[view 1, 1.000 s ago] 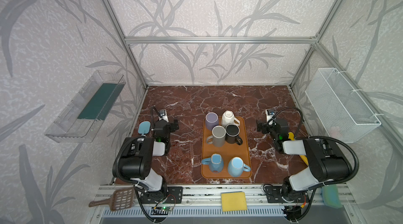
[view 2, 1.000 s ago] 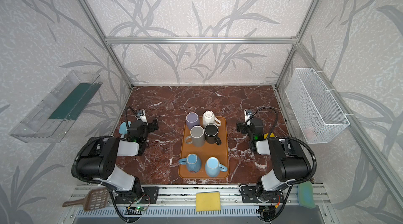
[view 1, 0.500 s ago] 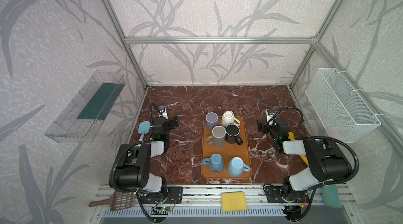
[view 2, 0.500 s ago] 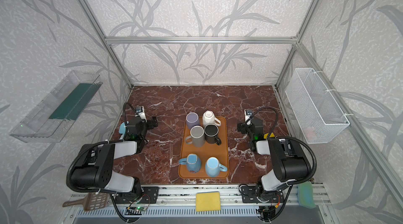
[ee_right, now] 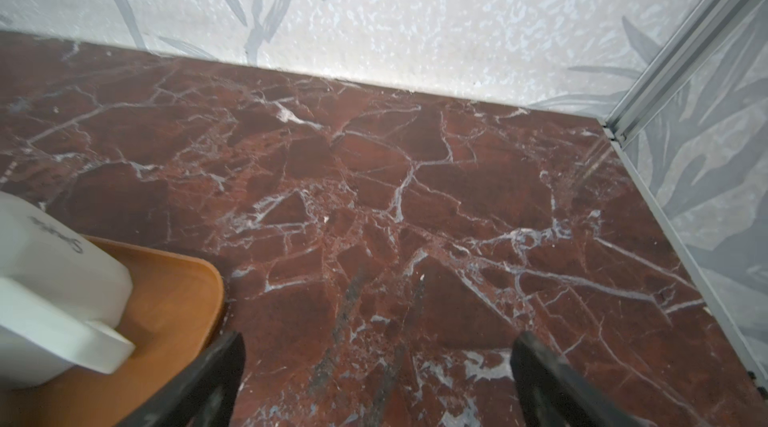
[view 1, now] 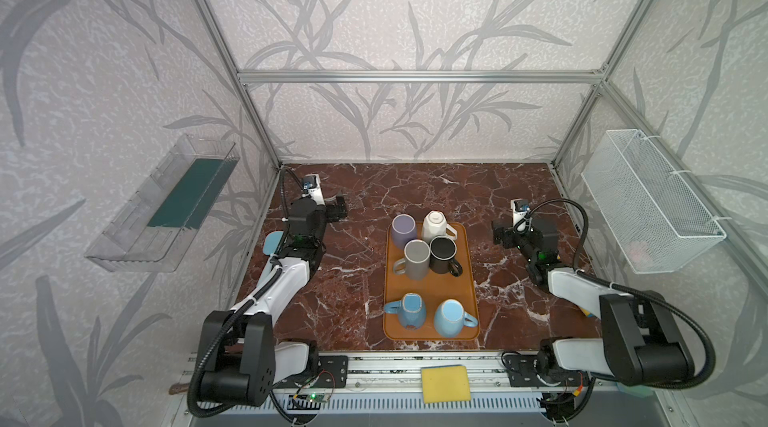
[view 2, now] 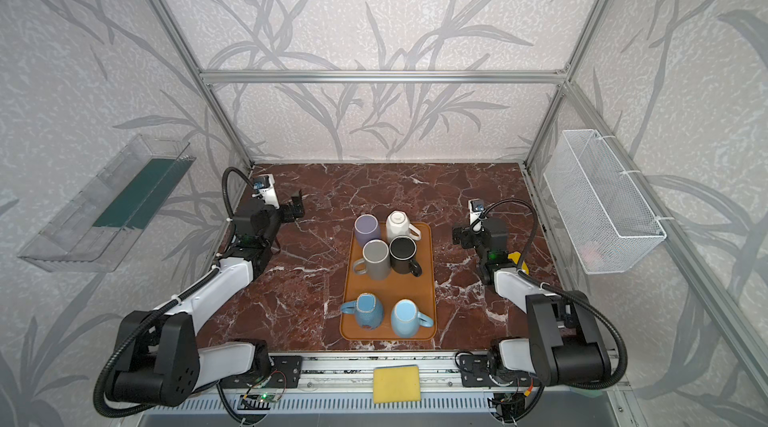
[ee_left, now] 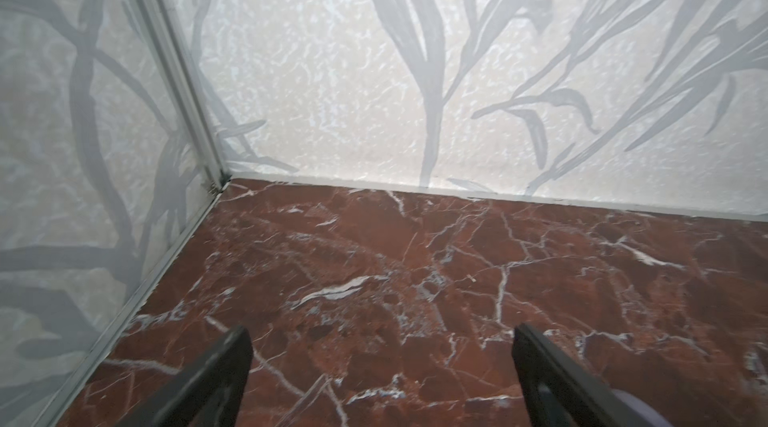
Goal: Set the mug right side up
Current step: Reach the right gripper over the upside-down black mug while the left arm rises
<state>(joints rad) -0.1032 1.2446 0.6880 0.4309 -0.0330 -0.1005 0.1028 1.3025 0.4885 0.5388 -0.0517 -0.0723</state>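
Both top views were brightly and evenly lit by diffuse light from above. Soft, faint shadows were cast by the arms on the table (view 1: 357, 275). In the wrist views the black fingers (ee_left: 208, 379) and the white mug (ee_right: 54, 279) were rendered blurred, and the walls were smeared toward the edges.

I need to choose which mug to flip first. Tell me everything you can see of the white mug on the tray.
The white mug looks like glazed ceramic and tapers towards its upturned base: it stands upside down, rim on the orange tray, at the tray's far right corner. Its handle points right in both top views. The right wrist view shows dark script lettering on its side. The purple mug stands beside it, the black mug in front; whether they touch I cannot tell.
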